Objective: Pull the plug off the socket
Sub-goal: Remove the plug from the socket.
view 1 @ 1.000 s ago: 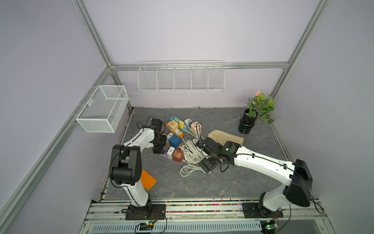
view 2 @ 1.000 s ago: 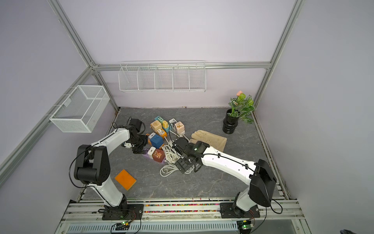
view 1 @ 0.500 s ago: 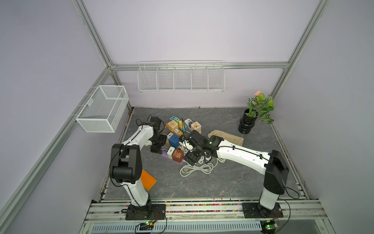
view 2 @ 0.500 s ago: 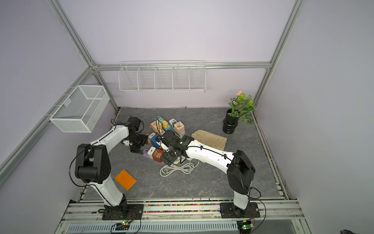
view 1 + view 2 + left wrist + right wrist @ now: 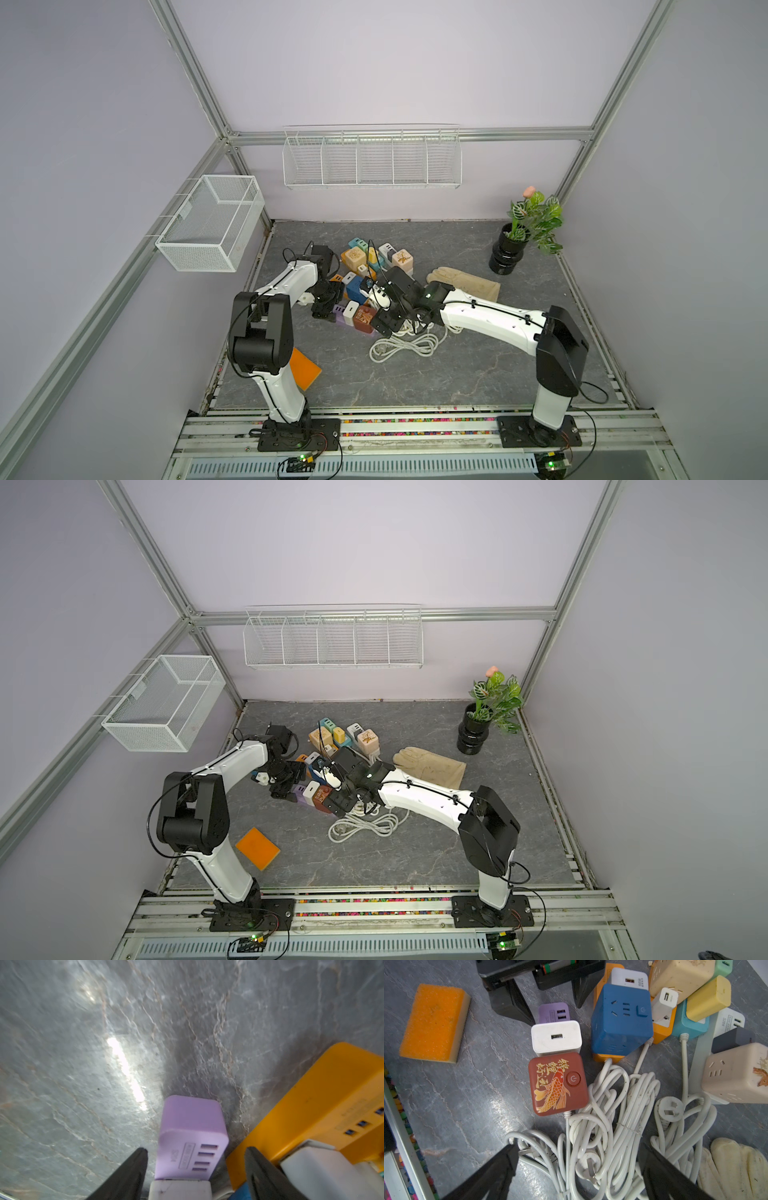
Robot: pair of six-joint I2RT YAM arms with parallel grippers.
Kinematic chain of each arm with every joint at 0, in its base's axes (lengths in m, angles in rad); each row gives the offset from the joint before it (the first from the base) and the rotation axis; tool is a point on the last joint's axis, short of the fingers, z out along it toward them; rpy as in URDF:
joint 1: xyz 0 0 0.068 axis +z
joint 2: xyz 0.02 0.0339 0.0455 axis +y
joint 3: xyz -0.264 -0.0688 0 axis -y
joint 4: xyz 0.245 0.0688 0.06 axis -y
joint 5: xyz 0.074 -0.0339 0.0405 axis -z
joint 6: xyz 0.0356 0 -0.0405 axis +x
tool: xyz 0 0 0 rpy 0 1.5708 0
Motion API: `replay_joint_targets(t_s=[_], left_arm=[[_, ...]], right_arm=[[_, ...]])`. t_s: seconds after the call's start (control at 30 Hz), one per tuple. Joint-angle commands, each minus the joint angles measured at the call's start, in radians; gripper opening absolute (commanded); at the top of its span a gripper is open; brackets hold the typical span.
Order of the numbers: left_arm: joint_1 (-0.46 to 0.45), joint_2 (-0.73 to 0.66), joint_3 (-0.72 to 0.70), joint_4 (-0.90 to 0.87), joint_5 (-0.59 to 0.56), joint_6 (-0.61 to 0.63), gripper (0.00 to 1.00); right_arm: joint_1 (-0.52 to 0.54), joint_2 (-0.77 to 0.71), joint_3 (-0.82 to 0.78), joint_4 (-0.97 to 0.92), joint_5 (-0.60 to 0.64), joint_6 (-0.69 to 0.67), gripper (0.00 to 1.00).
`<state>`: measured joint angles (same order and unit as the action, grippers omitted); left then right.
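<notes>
Purple socket block [image 5: 191, 1126] is lying on the grey slate table [image 5: 83, 1032]. The left gripper [image 5: 195, 1149] is straddling it with jaws parted, a sliver of air showing on each side, so it is pinching nothing. I am judging the plug to be the white charger [image 5: 556, 1038], which appears to be sitting in that block's top. It is standing between the block's 4 USB slots and the red cube socket [image 5: 557, 1083], touching the red cube, with a blue cube socket [image 5: 620, 1020] just beside. The right gripper [image 5: 578, 1146] is hovering over the white cables [image 5: 623, 1115], jaws spread wide and holding nothing.

Doing this step well is calling for 2 things. The left jaws should be closing low on the purple socket block and pinning it to the slate, clear of the charger. The right jaws should be passing over the red cube, squaring up on the charger's 2 free sides, and lifting straight along the pins without rocking. The blue cube is narrowing the room on 1 side.

The charger is looking glossy and round-cornered, with 1 USB port facing up. I am expecting such smooth plastic to be slipping under a light grip.
</notes>
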<state>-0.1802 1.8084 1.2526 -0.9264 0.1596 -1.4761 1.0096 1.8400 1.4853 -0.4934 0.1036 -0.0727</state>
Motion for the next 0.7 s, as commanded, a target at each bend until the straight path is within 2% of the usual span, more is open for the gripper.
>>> replay_joint_targets(t_s=[0.0,0.13,0.37,0.67], left_arm=[[-0.021,0.023,-0.022,0.018,0.013,-0.026,0.74],[-0.025,0.020,-0.071,0.040,0.012,-0.043,0.69],[-0.016,-0.004,-0.129,0.057,-0.019,-0.042,0.66],[0.005,-0.002,-0.165,0.093,-0.011,-0.040,0.56]], right_arm=[[-0.005,0.036,-0.023,0.056,-0.016,-0.028,0.96],[-0.005,0.071,-0.015,0.081,-0.012,-0.054,0.96],[-0.004,0.172,0.079,0.061,-0.026,-0.082,0.96],[-0.004,0.252,0.165,0.036,-0.101,-0.107,0.94]])
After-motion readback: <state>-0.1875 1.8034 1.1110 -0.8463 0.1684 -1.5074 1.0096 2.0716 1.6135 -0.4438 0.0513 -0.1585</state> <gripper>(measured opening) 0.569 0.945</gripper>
